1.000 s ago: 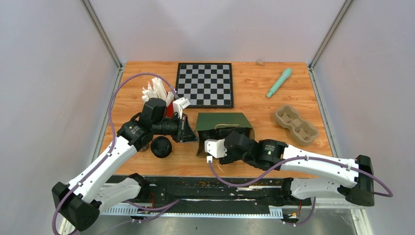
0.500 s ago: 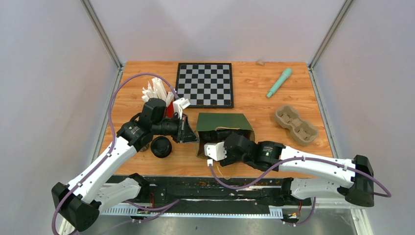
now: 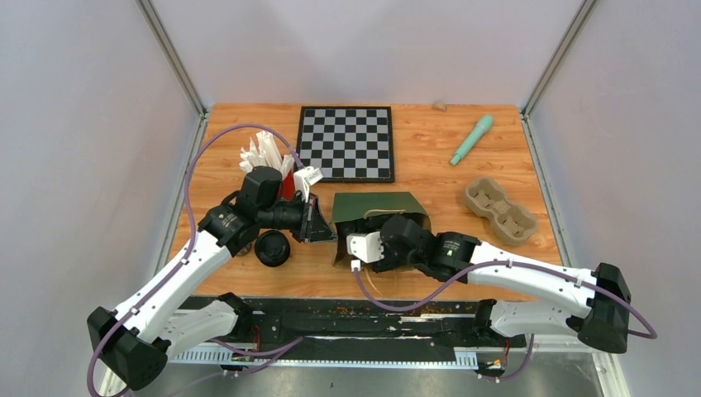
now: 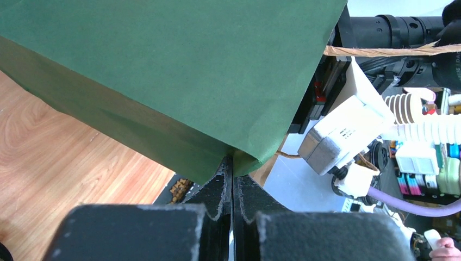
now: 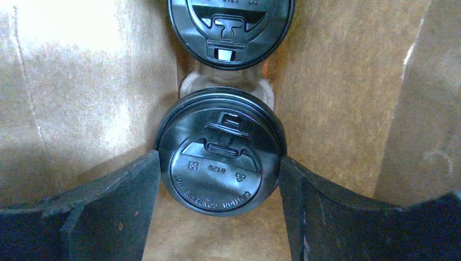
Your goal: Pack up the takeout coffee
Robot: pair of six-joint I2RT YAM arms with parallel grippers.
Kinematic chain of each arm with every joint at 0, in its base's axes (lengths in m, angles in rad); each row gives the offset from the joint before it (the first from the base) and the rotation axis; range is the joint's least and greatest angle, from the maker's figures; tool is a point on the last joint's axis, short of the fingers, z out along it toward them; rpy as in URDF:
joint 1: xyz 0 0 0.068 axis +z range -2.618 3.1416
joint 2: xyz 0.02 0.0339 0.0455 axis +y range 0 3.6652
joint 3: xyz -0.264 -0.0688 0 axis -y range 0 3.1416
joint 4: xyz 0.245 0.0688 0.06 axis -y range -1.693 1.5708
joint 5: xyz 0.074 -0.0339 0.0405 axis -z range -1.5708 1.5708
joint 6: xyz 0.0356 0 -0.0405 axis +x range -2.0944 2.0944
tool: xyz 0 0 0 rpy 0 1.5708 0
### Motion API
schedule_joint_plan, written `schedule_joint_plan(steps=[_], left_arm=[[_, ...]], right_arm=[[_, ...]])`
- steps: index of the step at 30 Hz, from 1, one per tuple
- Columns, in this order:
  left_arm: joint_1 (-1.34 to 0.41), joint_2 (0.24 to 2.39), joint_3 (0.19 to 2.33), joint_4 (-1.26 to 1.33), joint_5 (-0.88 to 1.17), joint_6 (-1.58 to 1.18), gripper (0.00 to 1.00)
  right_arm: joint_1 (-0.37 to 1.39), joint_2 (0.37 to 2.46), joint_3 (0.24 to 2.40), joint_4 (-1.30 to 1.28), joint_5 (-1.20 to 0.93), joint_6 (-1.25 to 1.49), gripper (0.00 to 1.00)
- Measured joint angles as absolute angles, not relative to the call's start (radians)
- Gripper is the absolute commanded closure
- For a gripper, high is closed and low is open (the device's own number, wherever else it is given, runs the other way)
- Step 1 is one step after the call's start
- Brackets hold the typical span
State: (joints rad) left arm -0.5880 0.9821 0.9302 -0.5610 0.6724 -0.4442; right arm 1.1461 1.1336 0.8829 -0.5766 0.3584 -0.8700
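A green paper bag (image 3: 376,205) lies on its side mid-table, its brown mouth facing the arms. My left gripper (image 4: 232,161) is shut on the bag's green edge (image 4: 239,155), at the bag's left corner (image 3: 328,233) in the top view. Inside the bag, my right gripper (image 5: 218,159) is shut on a coffee cup with a black lid (image 5: 220,174), one finger on each side. A second lidded cup (image 5: 230,27) sits deeper in, with a pulp holder (image 5: 191,82) between them. A third cup (image 3: 272,247) stands on the table by the left arm.
A red cup of white wrapped straws (image 3: 266,159) stands behind the left wrist. A checkerboard (image 3: 346,142) lies at the back, a teal pen-like tool (image 3: 472,139) at back right, and an empty pulp cup carrier (image 3: 499,210) to the right of the bag.
The right arm has pushed a little further into the bag's mouth with the cup. The left gripper has kept hold of the bag's edge.
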Motion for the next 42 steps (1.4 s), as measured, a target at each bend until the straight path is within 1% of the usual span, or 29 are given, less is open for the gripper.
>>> schedule_joint_plan(steps=[42], left_arm=[[-0.590, 0.994, 0.928, -0.519, 0.686, -0.497, 1.00]], right_arm=[[1.046, 1.133, 0.770, -0.435, 0.301, -0.917, 0.25]])
